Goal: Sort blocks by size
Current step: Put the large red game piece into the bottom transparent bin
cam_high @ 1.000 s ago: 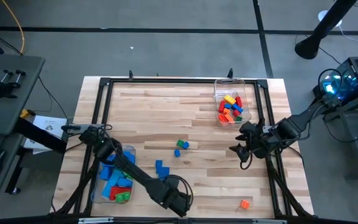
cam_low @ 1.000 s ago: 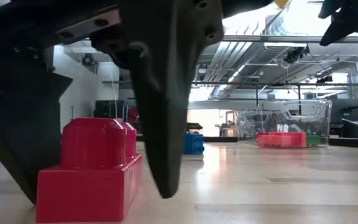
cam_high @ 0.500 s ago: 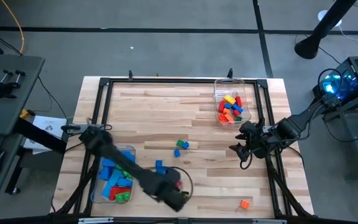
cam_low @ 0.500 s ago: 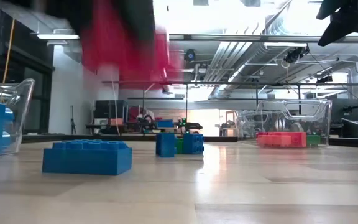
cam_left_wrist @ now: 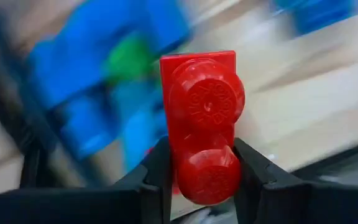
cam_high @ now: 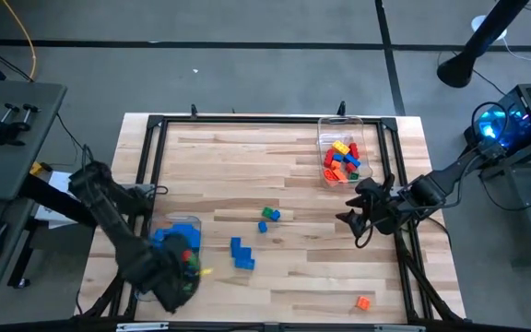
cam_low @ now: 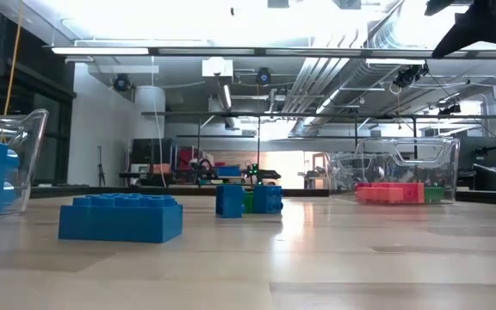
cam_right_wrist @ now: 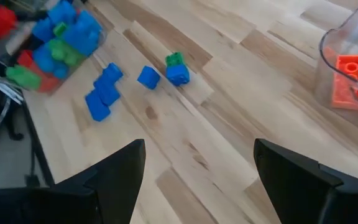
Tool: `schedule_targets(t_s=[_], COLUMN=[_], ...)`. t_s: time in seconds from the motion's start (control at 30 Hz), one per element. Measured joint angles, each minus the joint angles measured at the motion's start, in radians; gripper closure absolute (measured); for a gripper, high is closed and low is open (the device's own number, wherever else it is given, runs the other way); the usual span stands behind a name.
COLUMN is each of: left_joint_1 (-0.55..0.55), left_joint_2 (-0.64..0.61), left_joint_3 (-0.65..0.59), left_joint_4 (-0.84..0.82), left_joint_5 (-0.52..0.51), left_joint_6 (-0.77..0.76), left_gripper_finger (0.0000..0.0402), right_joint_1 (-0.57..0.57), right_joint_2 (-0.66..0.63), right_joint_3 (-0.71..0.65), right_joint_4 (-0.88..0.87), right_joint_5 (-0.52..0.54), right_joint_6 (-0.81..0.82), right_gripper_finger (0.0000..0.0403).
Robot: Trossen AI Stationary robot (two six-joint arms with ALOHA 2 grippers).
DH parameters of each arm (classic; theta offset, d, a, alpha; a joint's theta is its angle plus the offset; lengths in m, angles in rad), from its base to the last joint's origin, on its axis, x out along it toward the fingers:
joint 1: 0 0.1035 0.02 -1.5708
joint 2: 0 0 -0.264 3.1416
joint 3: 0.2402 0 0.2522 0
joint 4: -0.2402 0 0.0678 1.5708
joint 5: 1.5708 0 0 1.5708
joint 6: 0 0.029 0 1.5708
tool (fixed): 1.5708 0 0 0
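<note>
Left gripper [cam_left_wrist: 201, 180] is clamped on a red block [cam_left_wrist: 202, 124], studs facing the camera, above the left tub [cam_high: 188, 224] of blocks. Stud lettering is unreadable. Right gripper [cam_right_wrist: 197, 168] hangs open; loose blue blocks [cam_right_wrist: 104, 96] lie ahead of it.

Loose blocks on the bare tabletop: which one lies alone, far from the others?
The small orange studded plastic block near the table's front right corner; the blue and green loose ones cluster around the middle of the wooden table.
</note>
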Motion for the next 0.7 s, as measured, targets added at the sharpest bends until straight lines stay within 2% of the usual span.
schedule_targets(t_s=[0.07,0.17,0.27,0.43,0.57,0.7], left_joint_1=[-0.047,-0.105,-0.131,-0.122,-0.099,-0.089], left_joint_2=[-0.019,-0.036,-0.031,-0.033,-0.066,-0.141], left_joint_3=[-0.09,-0.192,-0.278,-0.348,-0.361,-0.36], left_joint_4=[0.079,0.205,0.309,0.328,0.365,0.435], left_joint_5=[0.072,0.103,0.123,0.195,0.15,0.013], left_joint_6=[-0.087,-0.164,-0.184,-0.109,0.012,0.117], left_gripper_finger=[0.0319,0.0313,0.0274,0.0191,0.0143,0.0125], right_joint_1=[0.0,0.0,-0.006,-0.034,-0.069,-0.125], right_joint_2=[0.005,0.017,0.032,0.045,0.045,0.076], right_joint_3=[0.0,0.0,0.0,0.0,0.0,0.0], right_joint_4=[0.013,0.029,0.058,0.174,0.298,0.42], right_joint_5=[0.003,0.006,0.007,0.006,0.009,-0.021], right_joint_6=[0.008,0.026,0.027,0.045,0.031,0.014], right_gripper_finger=[0.0107,0.0107,0.0107,0.0107,0.0107,0.0107])
